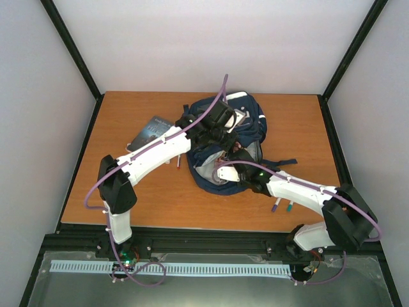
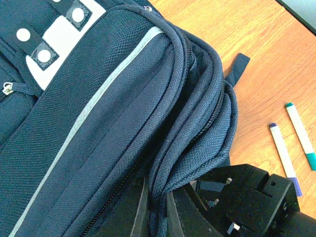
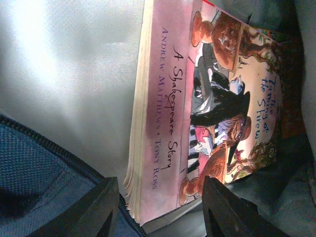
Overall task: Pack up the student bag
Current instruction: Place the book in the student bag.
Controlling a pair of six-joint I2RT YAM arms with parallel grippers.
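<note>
Currently left fingers pinch student bag rim; right fingers spread astride book inside, arm in from 5 o'clock.

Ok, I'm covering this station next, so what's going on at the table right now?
The left gripper is pinching the rim of the student bag, apparently holding its mouth open. The right gripper is inside the bag, with its jaws apart on either side of a paperback book lying against the lining. Several markers and a dark book lie outside on the table.
</note>
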